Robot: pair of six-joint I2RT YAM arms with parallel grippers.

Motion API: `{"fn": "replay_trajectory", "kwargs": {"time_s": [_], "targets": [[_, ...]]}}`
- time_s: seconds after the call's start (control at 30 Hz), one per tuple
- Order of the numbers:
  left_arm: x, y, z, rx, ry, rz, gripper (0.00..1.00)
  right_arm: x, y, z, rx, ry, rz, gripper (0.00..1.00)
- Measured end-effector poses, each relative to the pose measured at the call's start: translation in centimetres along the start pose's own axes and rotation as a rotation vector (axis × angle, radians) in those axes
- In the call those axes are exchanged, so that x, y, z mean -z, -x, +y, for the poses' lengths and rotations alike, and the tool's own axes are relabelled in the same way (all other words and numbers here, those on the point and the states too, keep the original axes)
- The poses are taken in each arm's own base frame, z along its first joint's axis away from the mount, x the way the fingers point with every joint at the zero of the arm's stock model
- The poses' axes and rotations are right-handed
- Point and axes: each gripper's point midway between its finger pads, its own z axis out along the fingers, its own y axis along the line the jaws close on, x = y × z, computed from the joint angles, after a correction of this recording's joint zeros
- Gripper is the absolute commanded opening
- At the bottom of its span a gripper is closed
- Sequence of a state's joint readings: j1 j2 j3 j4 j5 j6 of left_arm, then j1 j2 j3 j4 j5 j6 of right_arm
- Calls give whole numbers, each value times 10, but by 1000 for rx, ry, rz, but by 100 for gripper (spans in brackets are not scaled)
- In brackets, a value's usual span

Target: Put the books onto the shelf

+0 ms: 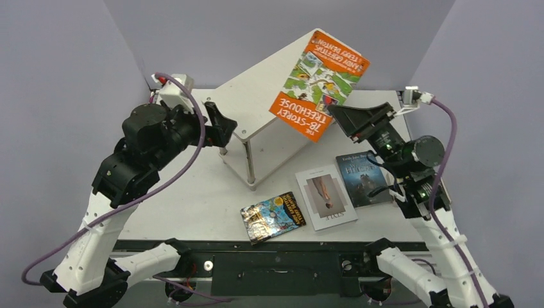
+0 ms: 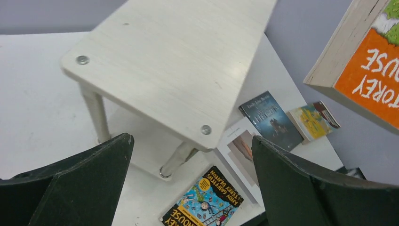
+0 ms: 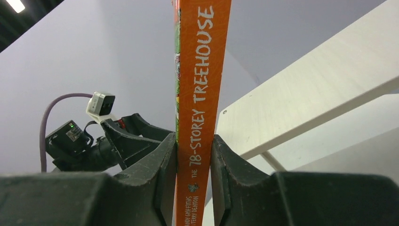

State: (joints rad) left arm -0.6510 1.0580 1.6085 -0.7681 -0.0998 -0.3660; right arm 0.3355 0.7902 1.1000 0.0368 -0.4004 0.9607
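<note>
Behind the orange book (image 1: 319, 83), shelf (image 1: 256, 96) partly hidden.

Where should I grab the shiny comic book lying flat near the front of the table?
I'd pinch the glossy blue-yellow comic paperback across its thin left short edge, coming in low from the left. It lies flat, cover up, and that side faces open tabletop; the white paperback crowds its right.
</note>
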Motion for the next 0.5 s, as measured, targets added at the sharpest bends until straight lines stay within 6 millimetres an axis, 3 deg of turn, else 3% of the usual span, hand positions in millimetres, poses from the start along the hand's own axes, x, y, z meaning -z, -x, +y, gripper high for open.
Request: {"fn": "replay_trajectory", "kwargs": {"time_s": [0.1, 0.17, 0.37, 0.5], "targets": [[7, 8, 29, 48, 87, -32, 96, -28, -21, -1, -60, -13, 28, 0], [11, 11, 41, 73, 121, -45, 96, -46, -38, -15, -106, -73, 34, 0], [24, 17, 45, 118, 131, -74, 96, -80, -81, -75, -198, -302, -20, 0], [27, 14, 47, 131, 137, -71, 96, -94, -89, -94, -270, -360, -80, 0]]}}
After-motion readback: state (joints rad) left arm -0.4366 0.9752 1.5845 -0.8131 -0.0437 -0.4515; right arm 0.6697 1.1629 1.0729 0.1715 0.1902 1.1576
